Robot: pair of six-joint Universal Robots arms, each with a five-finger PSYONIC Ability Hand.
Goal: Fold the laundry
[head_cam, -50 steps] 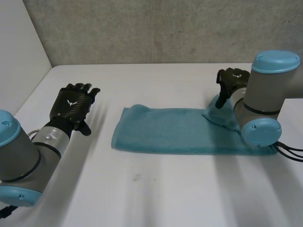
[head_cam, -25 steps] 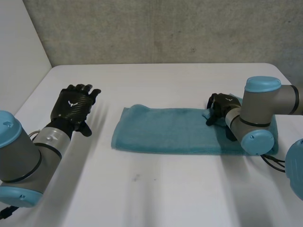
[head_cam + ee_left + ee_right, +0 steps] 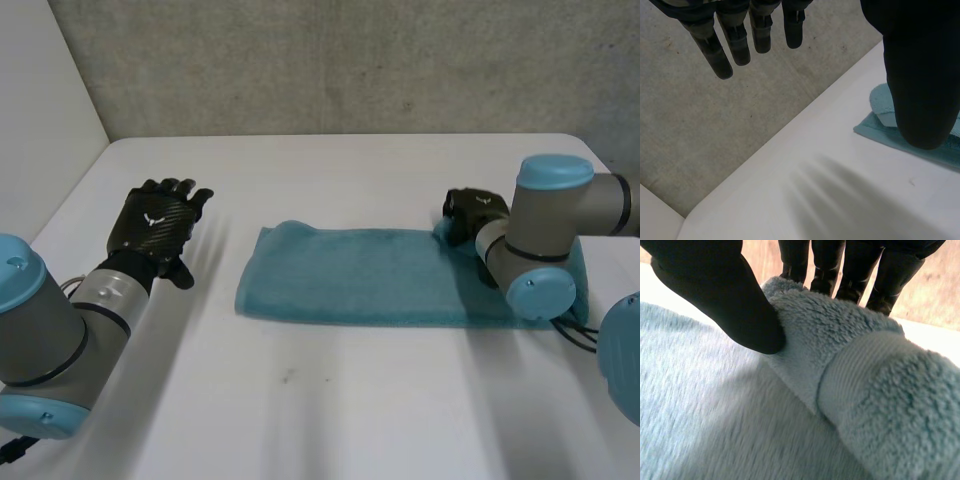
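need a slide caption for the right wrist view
Right hand pinching up a fold of the towel against its thumb.

Your left robot hand (image 3: 155,228) sits at the middle left of the frame, back turned up. Its fingers (image 3: 722,47) are straight and slightly spread, its thumb (image 3: 920,75) stands out to the side, and it holds nothing. Your left arm (image 3: 45,345) reaches in from the lower left corner. Your right robot hand (image 3: 468,217) is at the middle right, just ahead of the bent right arm (image 3: 545,245). Its thumb (image 3: 715,285) and fingers (image 3: 850,265) pinch a fold of the towel (image 3: 830,335).
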